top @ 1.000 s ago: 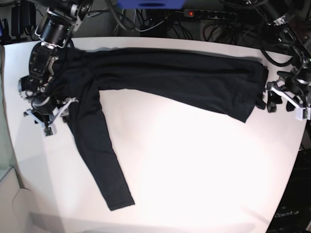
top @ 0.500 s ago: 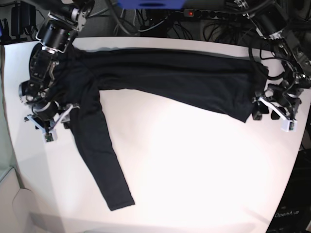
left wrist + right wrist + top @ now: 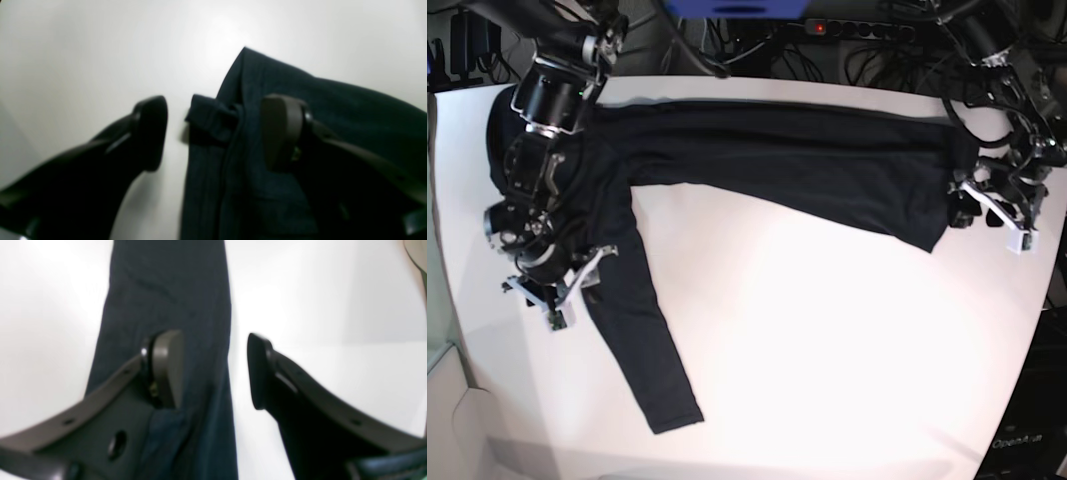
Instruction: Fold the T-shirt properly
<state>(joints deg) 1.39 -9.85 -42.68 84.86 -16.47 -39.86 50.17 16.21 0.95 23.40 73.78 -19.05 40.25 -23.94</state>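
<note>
Overhead, the black thin-knit long-sleeved T-shirt (image 3: 777,165) lies as a long band on the white counter (image 3: 827,350), one sleeve trailing, barely half folded. Left wrist: left tool (image 3: 213,133) wide over the hem, empty. Right wrist: right tool (image 3: 215,370) wide astride the sleeve, empty.

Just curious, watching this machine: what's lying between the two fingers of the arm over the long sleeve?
In the right wrist view, the edge of the black knit T-shirt sleeve and a strip of bare white table lie between the open right gripper's fingers.
</note>
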